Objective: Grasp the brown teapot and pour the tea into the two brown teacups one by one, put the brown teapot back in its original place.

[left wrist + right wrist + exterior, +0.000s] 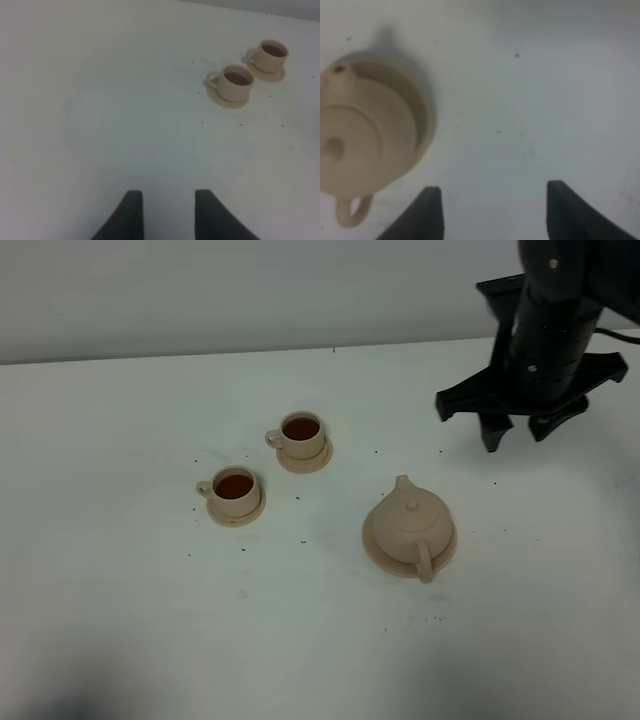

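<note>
From my station the biggest thing is the white counter (120, 620), speckled with dark flecks. The right arm hangs over its far right side, with the right gripper (490, 212) spread wide, holding nothing, and off to the side of the teapot. The teapot (408, 525) sits on its wide saucer (447, 548), handle toward the near edge, spout away. Both teacups (236, 488) (301, 432) on their small saucers show dark tea, so I judge pouring done and the pot returned. The left gripper (169, 212) hovers parted over bare counter, well apart from the cups. My worries: a careless retreat of the right arm clipping the pot's handle and skidding it off its saucer, or the left arm swinging across and spilling the full cups.
</note>
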Tool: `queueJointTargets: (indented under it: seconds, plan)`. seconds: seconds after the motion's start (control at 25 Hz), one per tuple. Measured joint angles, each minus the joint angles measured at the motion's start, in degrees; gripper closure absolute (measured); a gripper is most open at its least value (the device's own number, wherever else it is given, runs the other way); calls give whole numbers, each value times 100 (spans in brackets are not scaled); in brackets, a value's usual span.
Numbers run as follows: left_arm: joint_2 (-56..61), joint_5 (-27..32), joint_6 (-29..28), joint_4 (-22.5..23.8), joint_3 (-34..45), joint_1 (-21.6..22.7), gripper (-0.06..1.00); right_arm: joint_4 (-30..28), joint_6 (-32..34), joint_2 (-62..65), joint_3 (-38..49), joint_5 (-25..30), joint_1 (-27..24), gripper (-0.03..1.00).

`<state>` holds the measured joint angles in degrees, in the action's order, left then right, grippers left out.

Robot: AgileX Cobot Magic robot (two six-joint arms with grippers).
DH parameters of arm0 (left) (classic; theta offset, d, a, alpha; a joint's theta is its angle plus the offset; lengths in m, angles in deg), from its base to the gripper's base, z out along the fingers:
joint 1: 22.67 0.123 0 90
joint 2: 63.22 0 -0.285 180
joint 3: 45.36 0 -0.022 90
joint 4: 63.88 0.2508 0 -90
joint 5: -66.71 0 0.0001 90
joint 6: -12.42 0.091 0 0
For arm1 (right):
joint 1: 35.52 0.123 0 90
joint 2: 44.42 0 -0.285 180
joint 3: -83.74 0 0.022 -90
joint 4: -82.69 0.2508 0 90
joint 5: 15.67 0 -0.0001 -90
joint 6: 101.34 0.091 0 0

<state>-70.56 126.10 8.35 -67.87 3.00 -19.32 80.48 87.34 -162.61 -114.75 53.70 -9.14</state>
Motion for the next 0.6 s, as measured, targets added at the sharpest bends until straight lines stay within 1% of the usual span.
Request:
queueJointTargets:
  seconds: [0.2,0.32,0.44,0.52,0.6]
  plan:
    - [0,0,0,0,0,0,67,186,-717,157,0,6,-907,50]
    - [0,0,0,0,0,0,67,413,-1186,341,5,6,-1474,50]
    - [0,0,0,0,0,0,67,632,-1483,588,111,3,-1978,50]
    - [0,0,0,0,0,0,67,727,-1616,858,345,2,-2222,50]
    - [0,0,0,0,0,0,67,752,-1675,1158,640,2,-2352,50]
